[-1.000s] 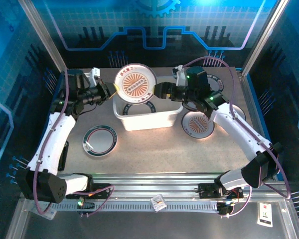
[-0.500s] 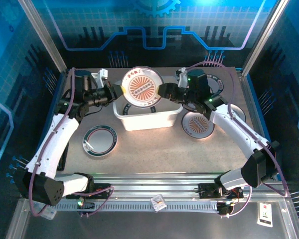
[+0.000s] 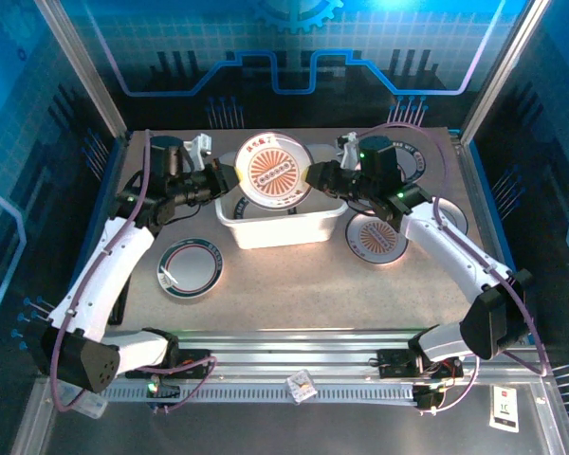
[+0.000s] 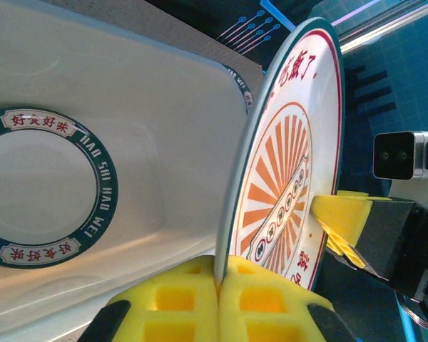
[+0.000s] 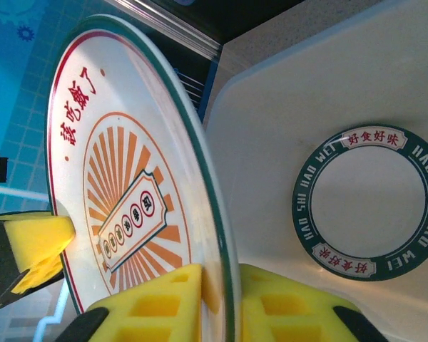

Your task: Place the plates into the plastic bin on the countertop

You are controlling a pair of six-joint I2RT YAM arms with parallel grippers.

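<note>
- I see a round sunburst plate (image 3: 277, 171): white face, orange rays, red lettering, dark green edge.
- In the translucent white plastic bin (image 3: 280, 229), a round ringed plate (image 4: 40, 187): dark green band, white centre.
- My left claw (image 4: 217, 299) and right claw (image 5: 221, 303): yellow foam pads.
- The counter (image 3: 294, 284): speckled beige.

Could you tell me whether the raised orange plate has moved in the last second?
Yes: the orange plate slid right in the top view, from the plastic bin's left end toward its middle.
</note>
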